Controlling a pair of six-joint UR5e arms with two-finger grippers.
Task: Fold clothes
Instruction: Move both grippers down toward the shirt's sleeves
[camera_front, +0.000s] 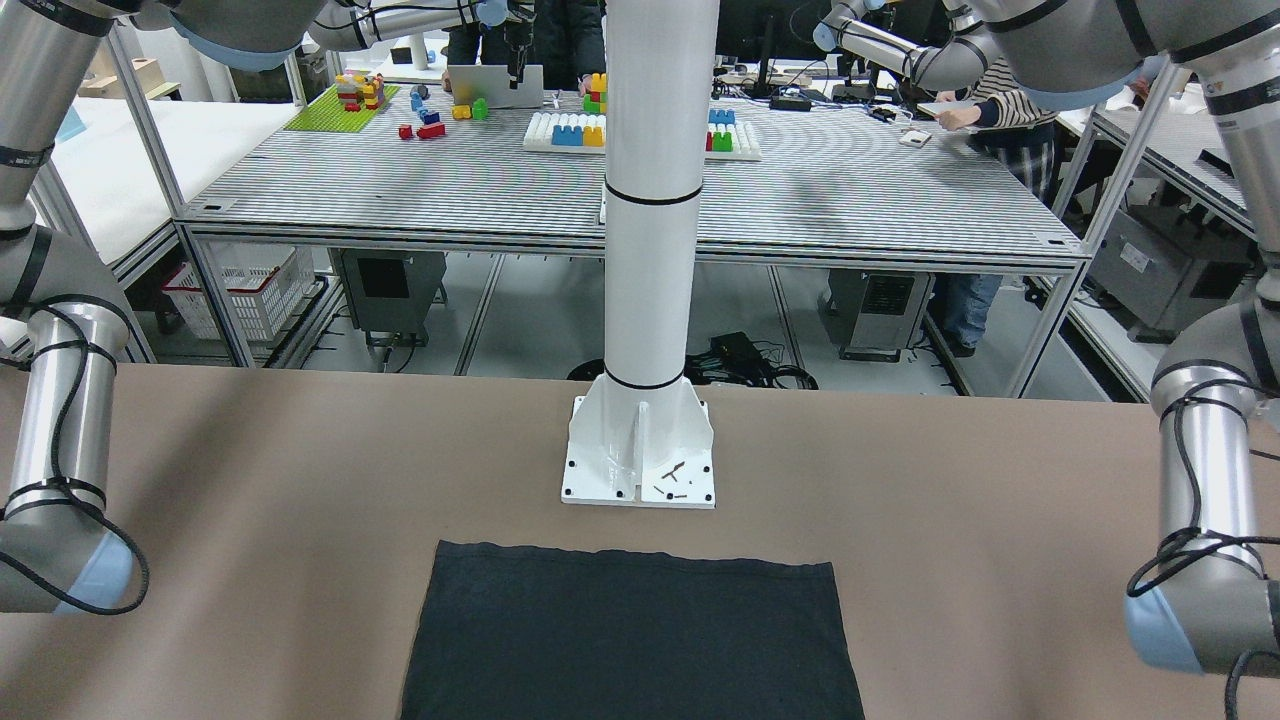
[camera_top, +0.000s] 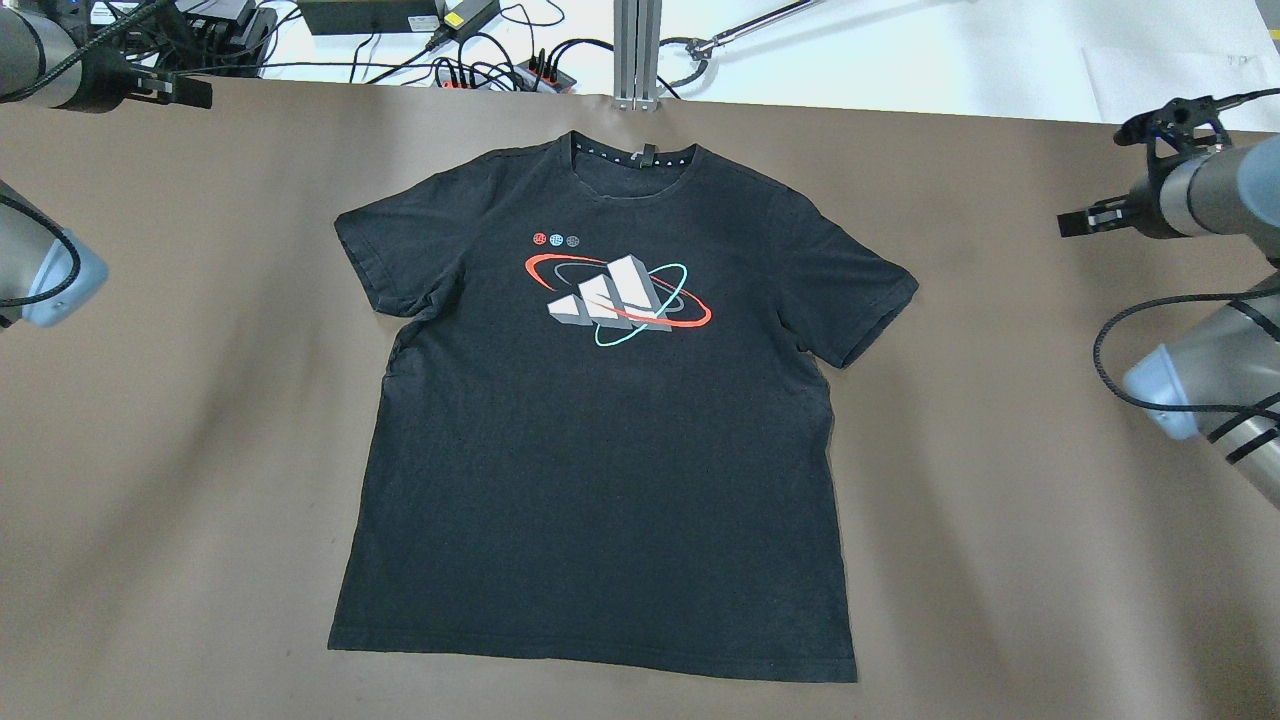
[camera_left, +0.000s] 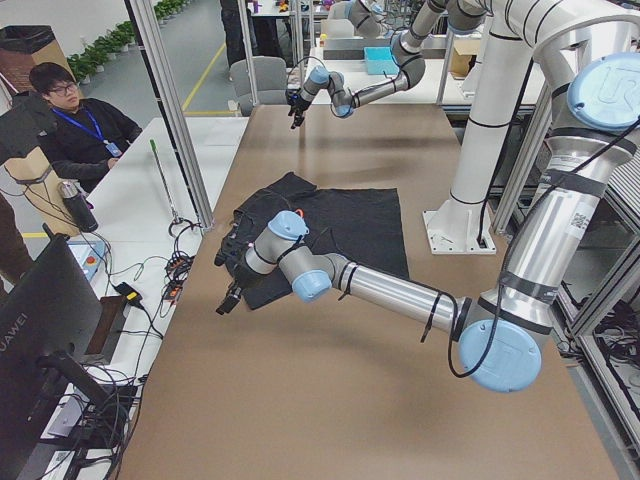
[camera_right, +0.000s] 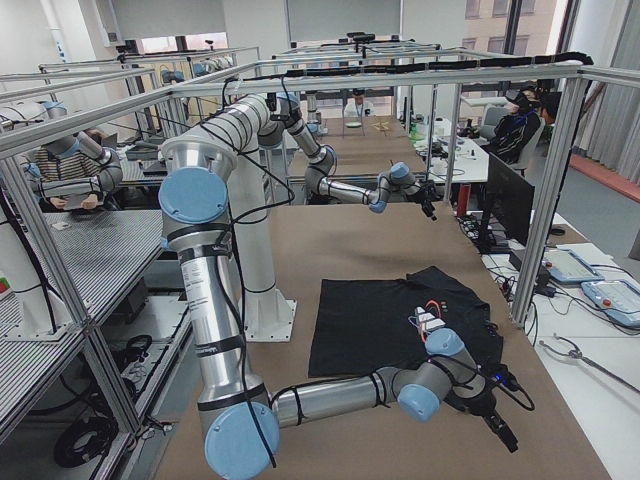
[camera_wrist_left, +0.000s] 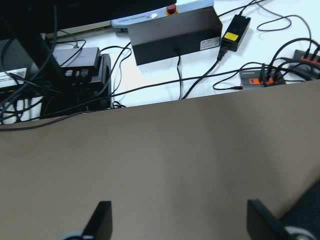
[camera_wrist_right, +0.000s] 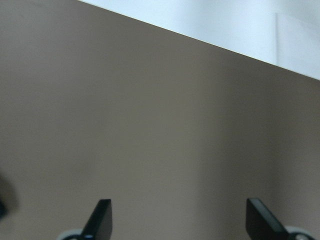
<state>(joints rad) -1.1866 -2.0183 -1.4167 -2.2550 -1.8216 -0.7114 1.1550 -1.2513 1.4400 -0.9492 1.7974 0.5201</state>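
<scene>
A black T-shirt (camera_top: 600, 480) lies flat, front up, on the brown table (camera_top: 1000, 500), neck at the far side. It has a red, teal and grey print (camera_top: 615, 295) on the chest. Its hem shows in the front-facing view (camera_front: 630, 640). My left gripper (camera_top: 190, 92) hovers open and empty over the table's far left corner, apart from the shirt; the left wrist view (camera_wrist_left: 180, 222) shows its fingers spread over bare table. My right gripper (camera_top: 1085, 218) is open and empty to the right of the right sleeve, with bare table under it in the right wrist view (camera_wrist_right: 177, 220).
The white post (camera_front: 650, 250) stands on its base (camera_front: 640, 470) just behind the hem. Cables and power boxes (camera_wrist_left: 175, 37) lie beyond the table's far edge. A person (camera_left: 70, 130) sits off the far side. Both arm elbows (camera_top: 50, 280) hang over the table's sides.
</scene>
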